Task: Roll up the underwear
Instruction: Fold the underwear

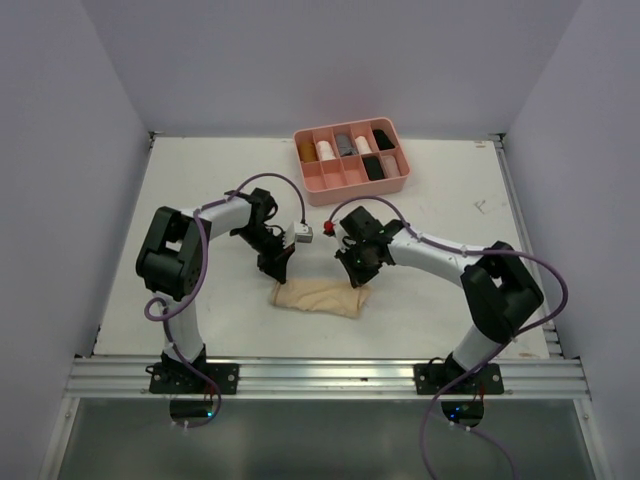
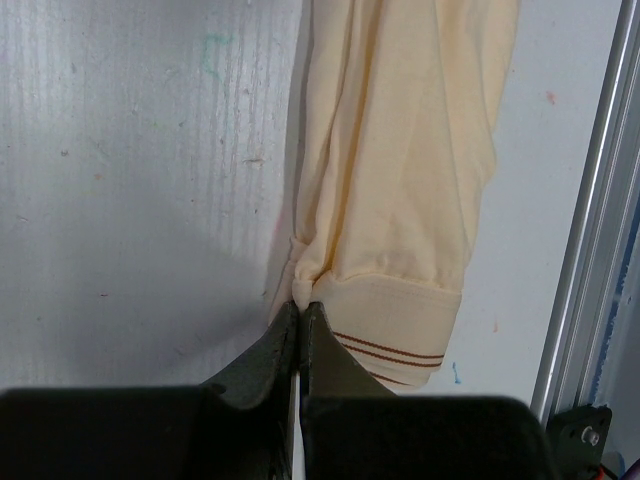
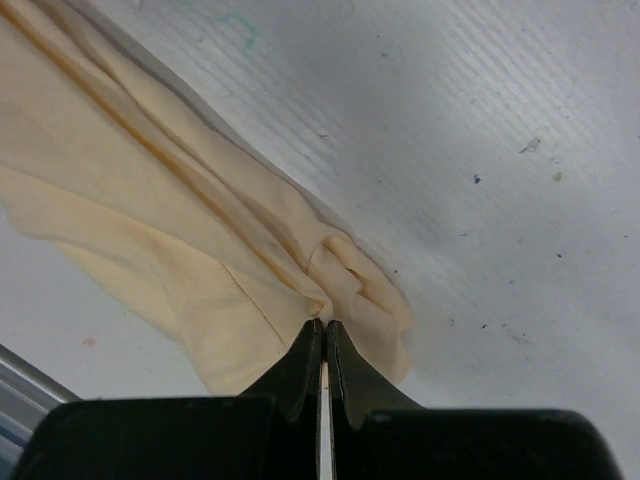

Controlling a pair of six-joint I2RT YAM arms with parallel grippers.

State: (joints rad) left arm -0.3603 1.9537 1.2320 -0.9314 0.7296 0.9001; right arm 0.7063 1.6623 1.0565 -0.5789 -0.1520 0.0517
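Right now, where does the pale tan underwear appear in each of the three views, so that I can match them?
Top external: the pale tan underwear lies low in the centre.
Left wrist: it fills the upper middle, running down from the top edge.
Right wrist: it crosses the left half, from the top left corner to the bottom centre.
Shared landmark: the metal rail, at the right edge and the bottom left corner in the wrist views.

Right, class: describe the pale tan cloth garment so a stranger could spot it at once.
On the white table, look at the middle, towards the near edge. A soft, crumpled pale tan cloth garment lies there, stretched sideways. It is the only cloth outside the pink plastic divided tray behind it.
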